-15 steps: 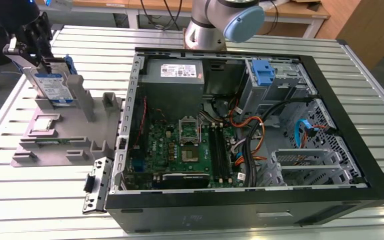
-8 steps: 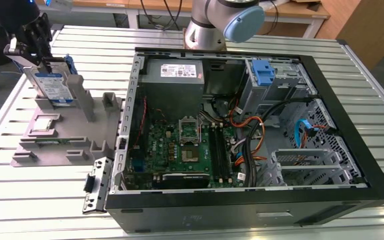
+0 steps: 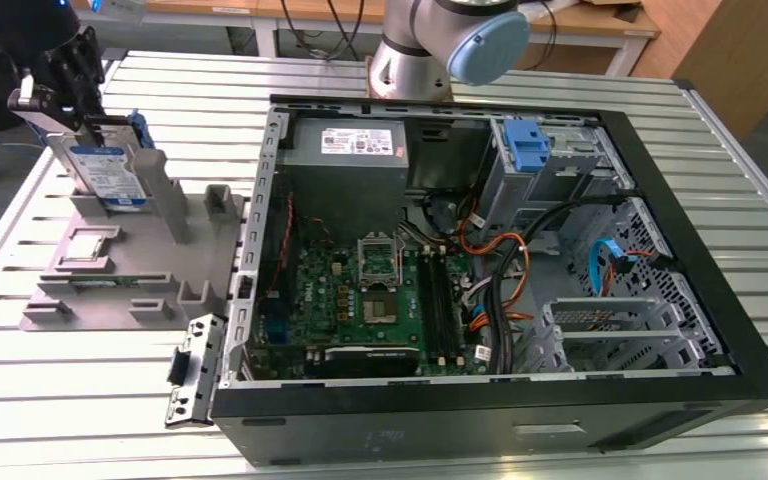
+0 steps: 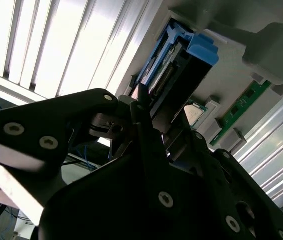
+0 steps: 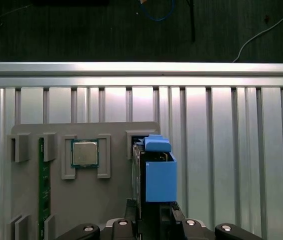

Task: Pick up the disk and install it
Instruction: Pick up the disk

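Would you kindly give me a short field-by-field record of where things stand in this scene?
disk: upright at a slot of the gray fixture, on the exterior view's left
hand: at the disk's top end
chip: in a fixture pocket beside the disk
computer case: open, lying on the slatted table
task state: disk not yet in the case

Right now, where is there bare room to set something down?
Bare slatted metal table lies in front of the grey plastic fixture tray and past the open black computer case at the exterior view's right. Inside the case is crowded.
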